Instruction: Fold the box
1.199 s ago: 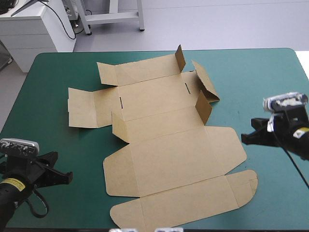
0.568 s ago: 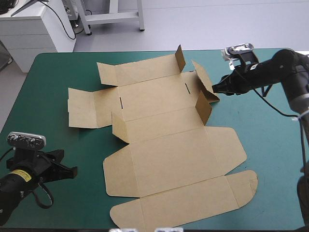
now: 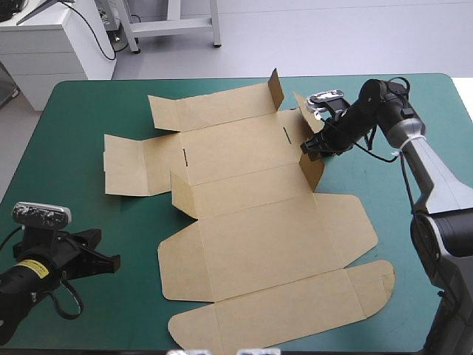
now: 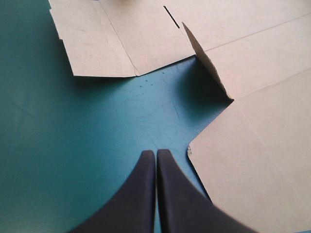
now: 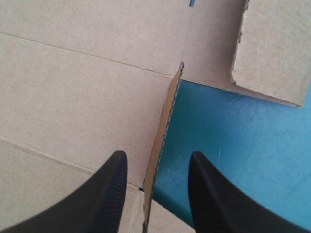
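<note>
I see the right tool [image 5: 156,159], fingers spread, astride the upright flap [image 5: 164,126] of the box [image 3: 259,244], the flap running lengthwise between them; left tool [image 4: 156,153] closed tight, well apart.

The right tool [image 3: 306,148] sits at the box's [image 3: 251,229] raised flap [image 3: 313,166], apparently touching.

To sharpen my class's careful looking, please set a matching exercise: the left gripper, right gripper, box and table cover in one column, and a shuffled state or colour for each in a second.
Column one:
1. left gripper
2. right gripper
3. box
4. table cover

Column two:
A. brown, mostly flat, a few flaps raised
B. open, astride an upright flap
C. teal-green
D. shut, over bare cover beside the box

Pairs: 1-D, 2-B, 3-A, 4-C.
</note>
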Controlling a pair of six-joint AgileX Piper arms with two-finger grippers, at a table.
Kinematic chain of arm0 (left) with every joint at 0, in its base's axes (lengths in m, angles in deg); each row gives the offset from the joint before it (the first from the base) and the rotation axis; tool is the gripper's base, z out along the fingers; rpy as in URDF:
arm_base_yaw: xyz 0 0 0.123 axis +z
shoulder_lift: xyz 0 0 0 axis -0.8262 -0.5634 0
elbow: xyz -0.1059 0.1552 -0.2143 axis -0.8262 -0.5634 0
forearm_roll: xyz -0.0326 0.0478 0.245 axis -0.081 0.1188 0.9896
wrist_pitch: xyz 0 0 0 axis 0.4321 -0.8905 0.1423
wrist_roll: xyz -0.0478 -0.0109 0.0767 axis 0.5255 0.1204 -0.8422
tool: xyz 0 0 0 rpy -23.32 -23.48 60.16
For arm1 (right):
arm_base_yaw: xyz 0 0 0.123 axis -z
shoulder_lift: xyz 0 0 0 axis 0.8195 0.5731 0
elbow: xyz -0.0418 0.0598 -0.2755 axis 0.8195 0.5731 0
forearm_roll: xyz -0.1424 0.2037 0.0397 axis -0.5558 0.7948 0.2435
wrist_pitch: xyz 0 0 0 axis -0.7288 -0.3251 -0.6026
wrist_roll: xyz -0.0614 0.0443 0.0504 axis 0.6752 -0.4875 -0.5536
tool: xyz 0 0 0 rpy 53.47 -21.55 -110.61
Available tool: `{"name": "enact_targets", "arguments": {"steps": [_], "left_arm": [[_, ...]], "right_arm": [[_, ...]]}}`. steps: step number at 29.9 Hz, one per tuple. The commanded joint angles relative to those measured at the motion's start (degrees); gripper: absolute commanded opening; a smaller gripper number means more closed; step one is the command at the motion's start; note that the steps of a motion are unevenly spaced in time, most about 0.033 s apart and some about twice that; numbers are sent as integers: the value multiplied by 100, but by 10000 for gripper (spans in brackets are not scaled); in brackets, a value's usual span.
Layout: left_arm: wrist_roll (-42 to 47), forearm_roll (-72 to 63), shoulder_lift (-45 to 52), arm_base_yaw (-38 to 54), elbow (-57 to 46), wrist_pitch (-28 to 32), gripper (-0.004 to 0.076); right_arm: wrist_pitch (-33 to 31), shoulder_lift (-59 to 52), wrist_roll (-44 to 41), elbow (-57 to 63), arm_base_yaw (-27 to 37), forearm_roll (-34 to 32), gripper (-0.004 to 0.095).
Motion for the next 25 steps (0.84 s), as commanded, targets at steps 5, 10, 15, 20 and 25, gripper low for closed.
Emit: {"name": "enact_targets", "arguments": {"steps": [5, 10, 15, 20, 25], "left_arm": [[46, -124, -49, -1, 198, 350, -8], [46, -124, -49, -1, 198, 350, -8], [46, -124, -49, -1, 198, 340, -8], [46, -124, -49, -1, 198, 340, -8], [46, -124, -49, -1, 198, 340, -8]], "right_arm": [[11, -71, 63, -225, -3, 117, 327], [-43, 79, 89, -234, -3, 117, 280], [-79, 93, 278, -234, -3, 142, 132], [-114, 93, 505, -234, -12, 142, -11], [15, 93, 1137, -234, -250, -249, -11]]}}
